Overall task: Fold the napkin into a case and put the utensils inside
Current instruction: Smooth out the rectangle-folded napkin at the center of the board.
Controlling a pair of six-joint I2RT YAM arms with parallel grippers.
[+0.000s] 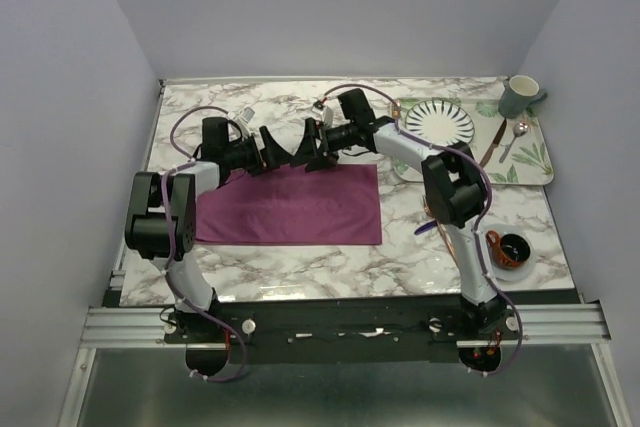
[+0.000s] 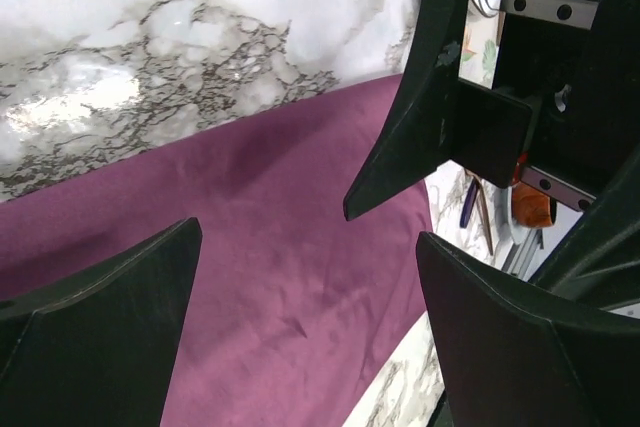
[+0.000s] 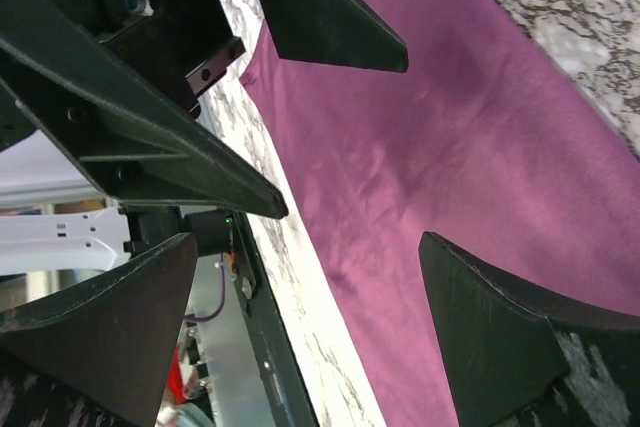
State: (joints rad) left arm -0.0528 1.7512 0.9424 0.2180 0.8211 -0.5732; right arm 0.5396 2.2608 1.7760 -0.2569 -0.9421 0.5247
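Top view: napkin (image 1: 290, 205) is lying flat at centre of marble table (image 1: 300, 262) as 1 wide plum rectangle, long sides running 9 to 3 o'clock. Left gripper (image 1: 277, 150) and right gripper (image 1: 303, 147) are hanging over its 12 o'clock edge, approx mid-length, tips facing each other, just beside one another. Tips touching cloth or not: not touching.

L wrist view: left gripper (image 2: 308, 232) is gaping wide, nothing btwn its fingers (image 2: 110, 327), mostly purple cloth showing in the gap. R gripper's dark finger is pointing down toward the cloth's edge at 1 o'clock of this view.

R wrist view: right gripper (image 3: 307, 237) is also standing wide apart, gripping nothing, cloth, marble and table's edge showing in the gap.

Utensils (image 1: 425, 228): thin dark blue and copper pieces are peeking out at 3 o'clock of napkin, apart from the cloth, mostly hidden under R arm's elbow.

Tray (image 1: 535, 162) is sitting at 2 o'clock of table, carrying striped plate (image 1: 440, 123), mug (image 1: 518, 97) and spoon (image 1: 515, 137). Cup (image 1: 512, 249) is sitting at 4 o'clock.
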